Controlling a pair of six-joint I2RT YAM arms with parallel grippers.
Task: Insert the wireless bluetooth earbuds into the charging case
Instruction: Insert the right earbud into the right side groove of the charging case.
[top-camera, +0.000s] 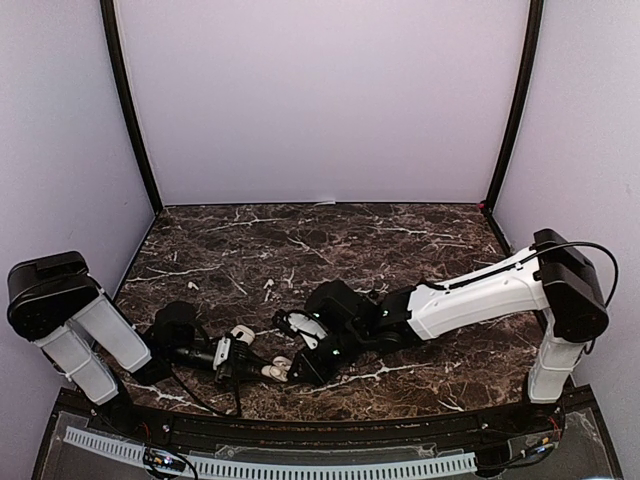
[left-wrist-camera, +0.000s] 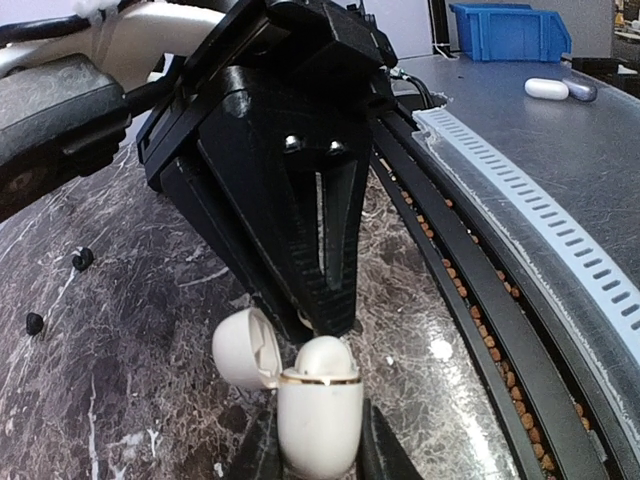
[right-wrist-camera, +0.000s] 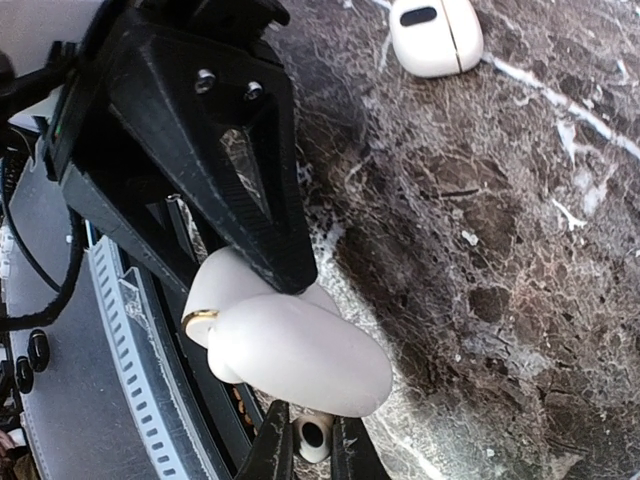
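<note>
Item: charging case (left-wrist-camera: 320, 415), white, lid open at 10 o'clock in the left wrist view, clamped between the left fingers (left-wrist-camera: 378, 452) near the 6 o'clock edge of the tabletop (top-camera: 400, 240).
Item: white earbud (right-wrist-camera: 312, 438), pinched by the right fingers (right-wrist-camera: 275, 452) at the case's mouth (seated or not, we cannot tell).
In the way: each arm's black finger housing crowds the case.
Around: we list a second white case (right-wrist-camera: 435, 35) at 10 o'clock of the first in the top view, black earbuds (left-wrist-camera: 83, 260) lying loose, and a blue bin (left-wrist-camera: 510, 30) off the tabletop.
</note>
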